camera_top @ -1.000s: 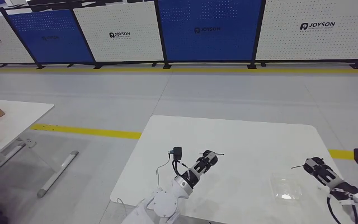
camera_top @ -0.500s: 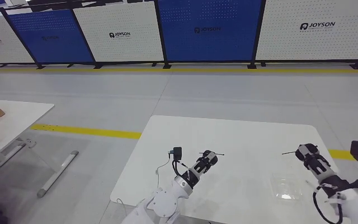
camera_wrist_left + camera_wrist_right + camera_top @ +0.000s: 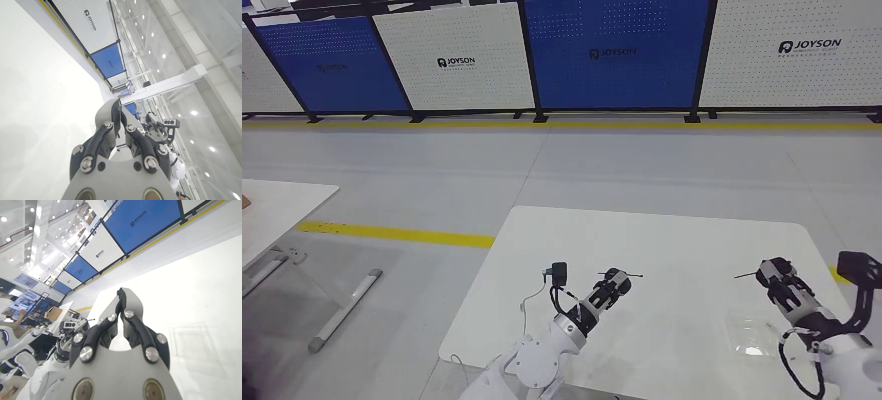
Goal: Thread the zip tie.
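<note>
Both your claws are clenched, each pinching a thin black tie over the table.

The white table (image 3: 662, 235) carries a clear tray (image 3: 754, 337), lying flat near its right side. Your left gripper (image 3: 616, 280) sits over the table's middle, jaws pressed tight on a zip tie (image 3: 634, 274) that sticks out to either side of the tips. Your right gripper (image 3: 770, 270) is well apart from it, near the tray, jaws likewise closed on a second tie (image 3: 744, 275) whose free end points toward the left gripper. The two ties do not touch.
</note>
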Action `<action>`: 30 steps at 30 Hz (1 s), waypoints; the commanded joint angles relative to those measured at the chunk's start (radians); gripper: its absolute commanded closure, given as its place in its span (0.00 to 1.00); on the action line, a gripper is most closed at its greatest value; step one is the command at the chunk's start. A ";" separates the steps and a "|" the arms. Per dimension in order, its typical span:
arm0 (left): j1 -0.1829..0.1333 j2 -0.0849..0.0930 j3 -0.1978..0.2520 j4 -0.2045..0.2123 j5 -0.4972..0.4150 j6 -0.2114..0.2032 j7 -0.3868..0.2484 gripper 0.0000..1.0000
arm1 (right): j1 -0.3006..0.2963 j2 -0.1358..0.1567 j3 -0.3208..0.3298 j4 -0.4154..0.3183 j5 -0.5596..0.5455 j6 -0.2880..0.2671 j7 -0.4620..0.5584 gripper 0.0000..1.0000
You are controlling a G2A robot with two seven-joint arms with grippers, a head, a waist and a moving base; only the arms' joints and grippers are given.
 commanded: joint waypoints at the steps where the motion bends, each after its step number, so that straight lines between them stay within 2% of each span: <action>1: 0.000 0.000 0.000 0.000 0.000 0.000 0.000 1.00 | 0.010 -0.002 -0.010 0.015 0.017 -0.011 0.001 1.00; 4: 0.000 0.000 0.000 0.000 0.000 0.000 0.000 1.00 | 0.071 -0.005 -0.029 0.048 0.077 -0.038 0.055 1.00; 11: 0.000 0.000 0.000 0.000 0.000 0.000 0.000 1.00 | 0.220 -0.010 -0.107 0.146 0.041 -0.052 0.115 1.00; 14: 0.000 0.000 0.000 0.000 0.000 0.000 0.000 1.00 | 0.283 -0.014 -0.170 0.197 0.021 -0.067 0.161 1.00; 16: 0.000 0.000 0.000 0.000 0.000 0.000 0.000 1.00 | 0.319 -0.018 -0.218 0.241 0.032 -0.095 0.215 1.00; 18: 0.000 0.000 0.000 0.000 0.000 0.000 0.000 1.00 | 0.356 -0.020 -0.257 0.289 -0.001 -0.116 0.246 1.00; 30: 0.000 0.000 0.000 0.000 0.000 0.000 0.000 1.00 | 0.367 -0.023 -0.272 0.305 -0.002 -0.115 0.240 1.00</action>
